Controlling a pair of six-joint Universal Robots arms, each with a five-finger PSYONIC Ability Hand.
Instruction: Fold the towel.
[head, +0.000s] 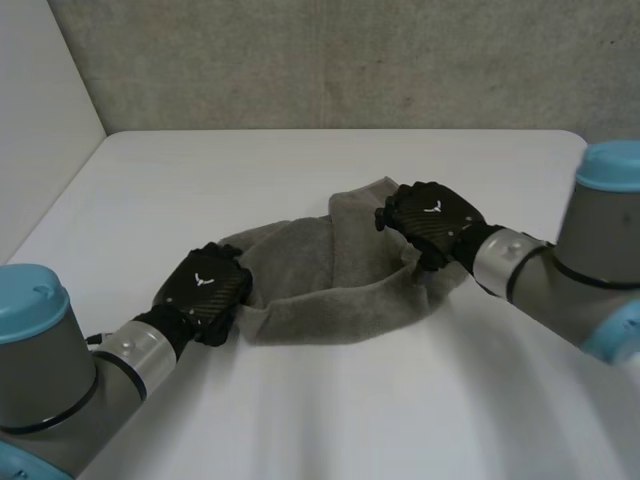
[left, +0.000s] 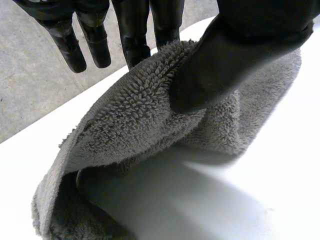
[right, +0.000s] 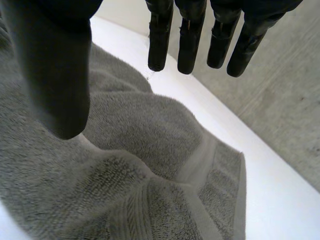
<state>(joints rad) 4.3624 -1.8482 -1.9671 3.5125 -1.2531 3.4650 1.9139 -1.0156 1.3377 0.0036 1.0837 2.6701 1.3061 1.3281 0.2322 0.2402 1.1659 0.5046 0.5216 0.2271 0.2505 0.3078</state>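
A grey towel (head: 330, 280) lies crumpled in a band across the middle of the white table (head: 300, 160). My left hand (head: 205, 285) is at the towel's near left end. In the left wrist view its thumb (left: 235, 55) presses a raised fold of the towel (left: 135, 120) against the fingers, so it pinches the cloth. At the far right end of the towel my right hand (head: 430, 218) hovers over the cloth. In the right wrist view its fingers (right: 190, 40) are straight and spread from the thumb, above the towel (right: 150, 150), with nothing between them.
A concrete wall (head: 350, 60) runs behind the table's far edge and a pale wall (head: 40, 120) stands along its left side. Bare tabletop lies in front of the towel and beyond it.
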